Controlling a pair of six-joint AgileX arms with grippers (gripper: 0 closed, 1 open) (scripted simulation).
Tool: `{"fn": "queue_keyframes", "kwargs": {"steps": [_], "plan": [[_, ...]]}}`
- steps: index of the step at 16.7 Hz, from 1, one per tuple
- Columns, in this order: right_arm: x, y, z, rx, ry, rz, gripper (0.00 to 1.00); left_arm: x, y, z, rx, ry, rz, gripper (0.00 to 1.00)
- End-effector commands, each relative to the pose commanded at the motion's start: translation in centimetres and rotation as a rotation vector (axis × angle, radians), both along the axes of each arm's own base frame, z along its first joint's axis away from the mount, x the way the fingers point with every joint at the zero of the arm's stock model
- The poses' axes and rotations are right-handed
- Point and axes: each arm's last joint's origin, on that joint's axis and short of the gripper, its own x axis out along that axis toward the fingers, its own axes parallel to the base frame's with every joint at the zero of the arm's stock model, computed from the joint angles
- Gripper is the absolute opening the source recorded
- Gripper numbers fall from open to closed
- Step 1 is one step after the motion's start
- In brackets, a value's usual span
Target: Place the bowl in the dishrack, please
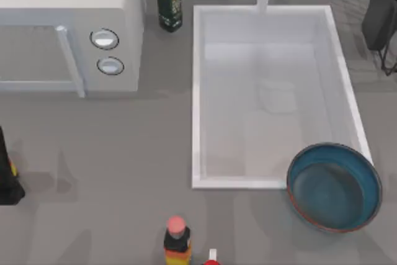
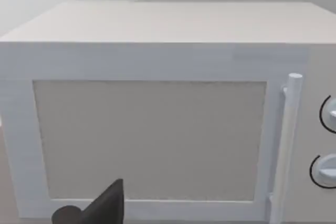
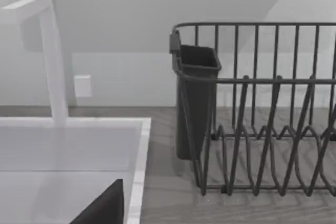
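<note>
The bowl [image 1: 334, 187] sits on the bench [image 1: 111, 153] at the sink's [image 1: 197, 91] near right corner, its rim overlapping the sink edge, touching no hand. The dishrack [image 3: 262, 114] stands beyond the sink at the bench's far right. Whether either hand is spread, I cannot tell.

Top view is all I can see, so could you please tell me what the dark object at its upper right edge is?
Observer: It is the dishrack, a dark wire rack. The right wrist view shows rows of upright tines along its floor.
Operator: Thank you. Which end of it faces the sink?
Observer: The end carrying a dark cutlery cup, which hangs on the rack's wall, just beside the sink rim.
</note>
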Motion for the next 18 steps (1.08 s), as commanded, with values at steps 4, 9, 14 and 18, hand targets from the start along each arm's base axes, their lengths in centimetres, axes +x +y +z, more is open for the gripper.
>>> {"fn": "queue_keyframes", "kwargs": {"steps": [4,9,14,18], "plan": [[0.0,0.1,0.6,0.01,0.033,0.008,1.0,0.0,0.0,0.0,0.0,0.0,0.0,1.0],[0.9,0.9,4.1,0.064,0.298,0.06,1.0,0.0,0.0,0.0,0.0,0.0,0.0,1.0],[5.1,2.9,6.7,0.098,0.8,0.083,1.0,0.0,0.0,0.0,0.0,0.0,0.0,1.0],[9.3,5.1,7.1,0.076,1.169,0.054,1.0,0.0,0.0,0.0,0.0,0.0,0.0,1.0]]}}
